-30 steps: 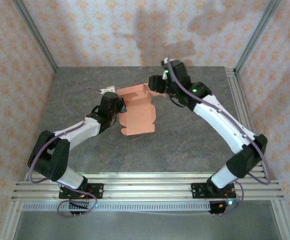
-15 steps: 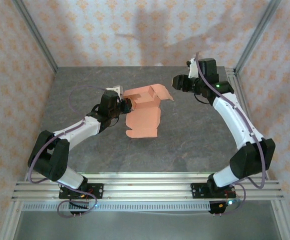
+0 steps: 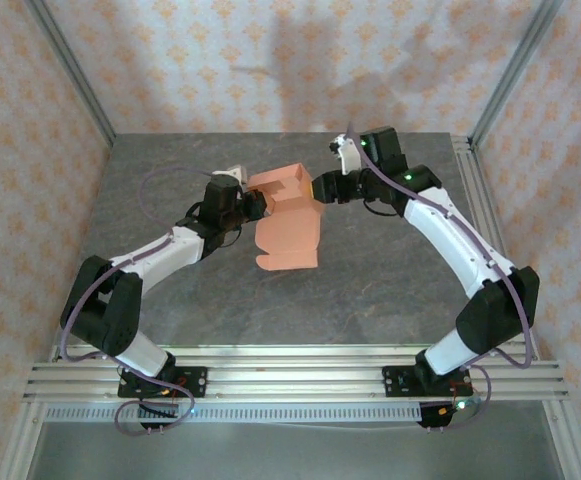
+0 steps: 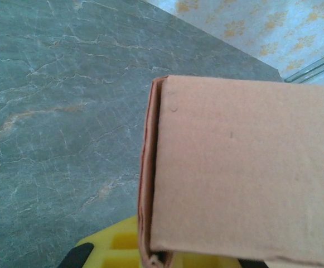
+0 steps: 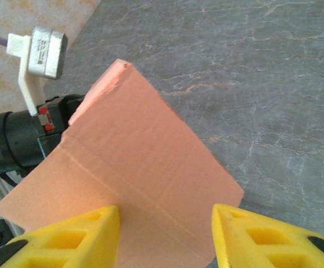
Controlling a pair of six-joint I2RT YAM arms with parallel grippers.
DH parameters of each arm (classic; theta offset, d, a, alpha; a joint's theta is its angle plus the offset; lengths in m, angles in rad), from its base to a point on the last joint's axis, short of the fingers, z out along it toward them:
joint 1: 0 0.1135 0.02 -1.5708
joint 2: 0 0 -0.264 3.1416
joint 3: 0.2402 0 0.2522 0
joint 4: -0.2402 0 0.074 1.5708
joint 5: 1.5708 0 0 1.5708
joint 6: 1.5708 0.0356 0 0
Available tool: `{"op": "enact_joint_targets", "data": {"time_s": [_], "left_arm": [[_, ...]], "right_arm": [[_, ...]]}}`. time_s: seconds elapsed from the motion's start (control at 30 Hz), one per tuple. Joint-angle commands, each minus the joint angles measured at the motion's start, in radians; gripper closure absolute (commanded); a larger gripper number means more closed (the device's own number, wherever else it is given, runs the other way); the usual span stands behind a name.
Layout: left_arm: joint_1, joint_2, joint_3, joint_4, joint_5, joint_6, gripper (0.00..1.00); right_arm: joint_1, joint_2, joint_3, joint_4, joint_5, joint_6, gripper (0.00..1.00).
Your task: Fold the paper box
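The paper box (image 3: 288, 222) is salmon-orange card, partly folded, held tilted above the grey table. Its upper part is bent over into a raised section. My left gripper (image 3: 254, 204) is shut on the card's left edge. In the left wrist view the card (image 4: 245, 167) stands close, with a yellow finger (image 4: 114, 245) under its doubled edge. My right gripper (image 3: 324, 187) is at the box's upper right corner. Its yellow fingers (image 5: 67, 237) stand apart, open, with a creased panel (image 5: 150, 167) of the card just beyond and between them. The left arm's black wrist (image 5: 17, 139) shows behind that panel.
The grey stone tabletop (image 3: 390, 270) runs out to aluminium rails on the right (image 3: 470, 190) and along the front (image 3: 290, 375). Patterned walls close in the back and sides. Both arms reach in from the near edge and meet at the middle back.
My right gripper swung away to the right, then came back to the box's upper right corner. The raised right flap now lies folded in. The left gripper kept its hold.
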Motion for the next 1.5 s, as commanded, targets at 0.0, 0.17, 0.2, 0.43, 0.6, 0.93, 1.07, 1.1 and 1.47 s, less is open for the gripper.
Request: {"op": "enact_joint_targets", "data": {"time_s": [0.0, 0.17, 0.2, 0.43, 0.6, 0.93, 1.07, 1.1, 1.47], "left_arm": [[0.002, 0.012, 0.031, -0.020, -0.013, -0.010, 1.00], [0.002, 0.015, 0.031, -0.022, -0.010, -0.007, 1.00], [0.002, 0.016, 0.032, -0.024, -0.009, -0.007, 1.00], [0.004, 0.016, 0.028, -0.018, -0.004, -0.006, 1.00], [0.027, 0.018, 0.025, -0.022, -0.007, -0.066, 1.00], [0.081, 0.027, 0.093, -0.142, 0.079, -0.196, 1.00], [0.098, 0.020, 0.124, -0.185, 0.133, -0.231, 1.00], [0.101, 0.020, 0.131, -0.197, 0.146, -0.242, 1.00], [0.122, 0.050, 0.184, -0.252, 0.299, -0.280, 1.00]], "right_arm": [[0.028, 0.009, 0.001, 0.032, 0.018, -0.028, 0.53], [0.054, 0.038, 0.017, 0.033, 0.027, -0.055, 0.56], [0.059, 0.040, 0.016, 0.040, 0.022, -0.059, 0.56], [0.066, 0.072, 0.058, 0.034, 0.047, -0.042, 0.56], [0.065, -0.021, -0.032, 0.126, 0.176, 0.010, 0.38], [0.065, -0.252, -0.411, 0.404, 0.074, -0.026, 0.17], [0.066, -0.255, -0.445, 0.380, 0.102, -0.076, 0.17], [0.066, -0.249, -0.440, 0.358, 0.121, -0.094, 0.16], [-0.022, -0.234, -0.492, 0.401, 0.230, -0.060, 0.16]]}}
